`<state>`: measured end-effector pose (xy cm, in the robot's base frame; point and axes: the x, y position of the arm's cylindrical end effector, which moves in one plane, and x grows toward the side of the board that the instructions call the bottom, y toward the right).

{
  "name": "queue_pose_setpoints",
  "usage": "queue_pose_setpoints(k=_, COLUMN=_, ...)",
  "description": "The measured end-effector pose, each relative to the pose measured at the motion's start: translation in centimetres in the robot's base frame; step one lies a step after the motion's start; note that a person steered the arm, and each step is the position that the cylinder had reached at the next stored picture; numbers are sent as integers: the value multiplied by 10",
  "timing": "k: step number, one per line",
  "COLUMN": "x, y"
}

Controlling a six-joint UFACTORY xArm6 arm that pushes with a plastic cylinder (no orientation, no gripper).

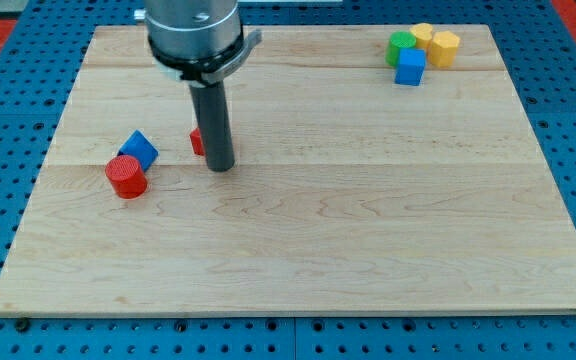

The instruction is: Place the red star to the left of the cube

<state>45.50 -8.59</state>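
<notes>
The red star (pixel 197 141) lies on the wooden board's left half, mostly hidden behind my rod. My tip (pixel 220 166) rests on the board just to the star's right and touches or nearly touches it. A blue triangular block sits to the star's left, with a red cylinder (pixel 126 177) touching its lower left corner. A blue cube (pixel 410 67) sits in the cluster at the view's top right.
At the view's top right a green block (pixel 401 46), a yellow block (pixel 423 35) and a yellow hexagonal block (pixel 444 47) cluster with the blue cube. The wooden board (pixel 298 250) lies on a blue perforated table.
</notes>
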Motion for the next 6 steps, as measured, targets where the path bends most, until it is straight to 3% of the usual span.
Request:
queue_pose_setpoints(k=1, x=-4, y=-67)
queue_pose_setpoints(k=3, x=-109, y=113)
queue_pose_setpoints(k=4, x=-137, y=122)
queue_pose_setpoints(k=5, x=-135, y=109)
queue_pose_setpoints(k=6, x=-136, y=172)
